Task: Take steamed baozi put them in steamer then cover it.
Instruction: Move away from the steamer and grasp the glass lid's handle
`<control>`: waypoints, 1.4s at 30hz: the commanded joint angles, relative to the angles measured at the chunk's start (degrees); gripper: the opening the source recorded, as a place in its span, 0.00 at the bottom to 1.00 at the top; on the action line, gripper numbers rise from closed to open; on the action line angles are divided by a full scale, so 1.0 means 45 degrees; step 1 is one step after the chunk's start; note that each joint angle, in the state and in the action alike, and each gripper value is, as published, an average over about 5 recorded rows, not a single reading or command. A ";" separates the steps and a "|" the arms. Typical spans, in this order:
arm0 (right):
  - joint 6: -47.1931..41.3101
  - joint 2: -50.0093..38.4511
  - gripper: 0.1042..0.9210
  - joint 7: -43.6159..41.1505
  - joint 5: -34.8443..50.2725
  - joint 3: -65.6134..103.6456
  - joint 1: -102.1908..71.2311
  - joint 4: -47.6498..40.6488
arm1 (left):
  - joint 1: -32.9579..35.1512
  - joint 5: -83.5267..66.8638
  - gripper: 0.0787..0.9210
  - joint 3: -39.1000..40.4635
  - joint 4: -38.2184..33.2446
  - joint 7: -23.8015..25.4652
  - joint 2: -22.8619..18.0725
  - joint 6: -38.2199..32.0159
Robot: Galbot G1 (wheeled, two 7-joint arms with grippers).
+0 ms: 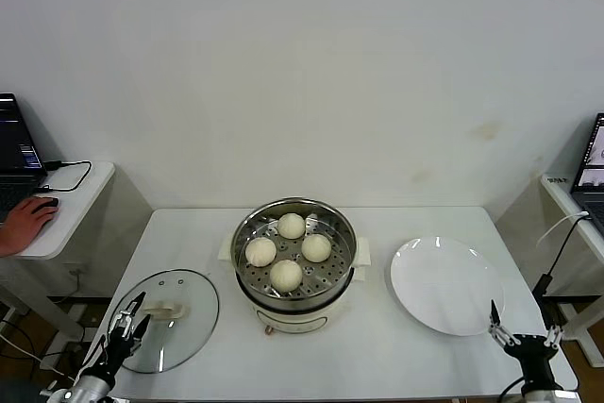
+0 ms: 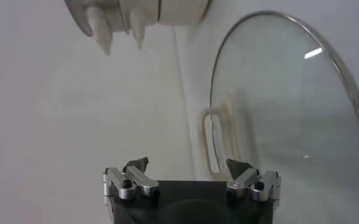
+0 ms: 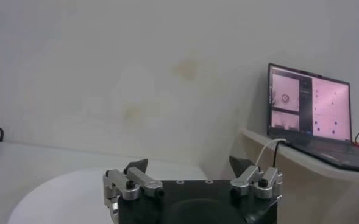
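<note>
The white counter (image 1: 377,356) carries everything, and at its centre stands the steamer (image 1: 294,266), a shiny steel pot on a cream-white base, uncovered. At 3 o'clock from it, a little apart, lies a flat white plate (image 1: 444,285). At about 8 o'clock from the steamer the clear glass lid (image 1: 175,313) lies flat on the counter, its white handle (image 1: 170,310) facing up. The four steamed baozi (image 1: 286,274) sit on the perforated tray inside the steamer, one each at 12, 3, 6 and 9 o'clock around the tray's middle, near one another but apart. The left gripper (image 1: 127,316) hovers over the lid's 8 o'clock edge, fingers (image 2: 136,165) spread wide and holding nothing; its wrist view shows the handle between and beyond them. The right gripper (image 1: 524,337) waits at the plate's 4 o'clock edge, fingers likewise released and empty.
</note>
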 commanded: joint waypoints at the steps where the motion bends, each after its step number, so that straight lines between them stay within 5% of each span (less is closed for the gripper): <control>1: 0.0035 0.0112 0.88 -0.0013 -0.0055 0.0079 -0.0095 0.0027 | -0.0657 0.0207 0.88 0.0178 0.0436 0.0105 0.0129 -0.0025; 35: 0.0037 0.0311 0.88 -0.0095 -0.0474 0.0004 -0.0081 -0.0210 | -0.2693 -0.0768 0.88 0.1103 0.2449 0.0253 -0.0093 -0.0128; 42: 0.0025 0.0355 0.88 -0.0115 -0.0577 -0.0040 -0.0036 -0.0256 | -0.2947 -0.0959 0.69 0.1196 0.3073 0.0244 -0.0128 -0.0330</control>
